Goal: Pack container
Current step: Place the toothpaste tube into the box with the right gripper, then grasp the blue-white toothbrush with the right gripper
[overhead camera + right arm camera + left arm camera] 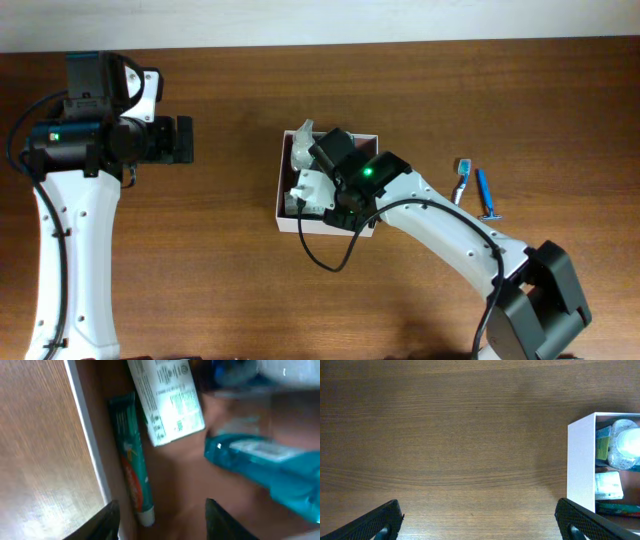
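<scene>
The container (pixel 279 205) is a white-walled box with a reddish-brown inside, at the table's middle. My right gripper (pixel 162 522) is open and empty, above it, over its wall's rim. Under it lie a green toothpaste tube (pixel 132 460), a white labelled carton (pixel 167 400) and a teal bottle (pixel 270 465). In the overhead view the right wrist hides most of the box's inside. My left gripper (pixel 185 140) is open and empty over bare table left of the box. Its wrist view (pixel 480 527) shows the box wall (pixel 581 460) and a clear bottle (pixel 625 445) inside.
A blue toothbrush (pixel 463 180) and a blue razor (pixel 486 195) lie on the table just right of the box. The right arm's black cable loops over the box's front edge. The table's far edge runs along the top.
</scene>
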You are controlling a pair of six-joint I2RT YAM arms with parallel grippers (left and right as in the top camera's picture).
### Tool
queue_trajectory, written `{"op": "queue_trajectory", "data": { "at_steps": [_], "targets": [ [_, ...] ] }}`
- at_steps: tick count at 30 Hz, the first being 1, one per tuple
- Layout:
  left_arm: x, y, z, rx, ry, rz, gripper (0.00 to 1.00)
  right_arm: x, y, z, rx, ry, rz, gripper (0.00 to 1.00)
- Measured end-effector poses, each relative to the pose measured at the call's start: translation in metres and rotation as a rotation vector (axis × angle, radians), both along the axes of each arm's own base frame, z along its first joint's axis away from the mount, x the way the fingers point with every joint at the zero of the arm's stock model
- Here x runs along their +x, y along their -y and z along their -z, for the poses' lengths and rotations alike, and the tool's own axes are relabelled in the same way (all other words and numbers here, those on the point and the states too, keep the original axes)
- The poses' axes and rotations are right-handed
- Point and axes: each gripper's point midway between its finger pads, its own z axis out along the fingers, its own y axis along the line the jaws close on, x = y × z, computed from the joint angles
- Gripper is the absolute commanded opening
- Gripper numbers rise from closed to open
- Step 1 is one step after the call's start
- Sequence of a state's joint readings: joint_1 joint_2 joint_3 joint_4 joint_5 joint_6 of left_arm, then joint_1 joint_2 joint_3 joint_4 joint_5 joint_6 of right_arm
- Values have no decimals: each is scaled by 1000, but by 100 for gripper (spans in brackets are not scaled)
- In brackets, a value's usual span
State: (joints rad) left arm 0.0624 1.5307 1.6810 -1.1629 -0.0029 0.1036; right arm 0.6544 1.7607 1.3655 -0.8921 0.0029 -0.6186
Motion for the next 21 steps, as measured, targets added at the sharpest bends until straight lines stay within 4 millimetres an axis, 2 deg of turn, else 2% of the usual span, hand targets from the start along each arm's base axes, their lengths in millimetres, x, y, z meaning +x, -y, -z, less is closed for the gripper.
{"op": "queue_trajectory", "data": {
  "at_steps": [2,4,5,6,7,8,9,10,11,13,15,16,18,19,21],
  "targets": [
    [0,0,0,0,0,0,100,-2,3,-11,20,-4,68,60],
    [0,0,0,0,0,0,100,-1,12,-38,92,13,219,63],
    [0,0,0,0,0,0,100,1,23,-52,129,15,322,65],
    [0,0,0,0,0,0,100,8,48,-69,180,13,501,69],
    [0,0,0,0,0,0,100,16,74,-82,217,23,657,69],
    [0,0,0,0,0,0,100,19,86,-85,233,15,731,69],
    [0,0,0,0,0,0,100,22,109,-88,246,-4,855,69],
    [0,0,0,0,0,0,100,25,134,-87,259,-24,987,66],
    [0,0,0,0,0,0,100,30,168,-83,275,-44,1158,66],
    [0,0,0,0,0,0,100,33,200,-75,292,-70,1320,66],
    [0,0,0,0,0,0,100,33,233,-58,282,-106,1472,66],
    [0,0,0,0,0,0,100,33,249,-43,272,-129,1545,66],
    [0,0,0,0,0,0,100,31,262,-17,242,-175,1613,62],
    [0,0,0,0,0,0,100,31,264,-10,232,-188,1625,59],
    [0,0,0,0,0,0,100,30,268,18,199,-236,1663,57]
  ]
}}
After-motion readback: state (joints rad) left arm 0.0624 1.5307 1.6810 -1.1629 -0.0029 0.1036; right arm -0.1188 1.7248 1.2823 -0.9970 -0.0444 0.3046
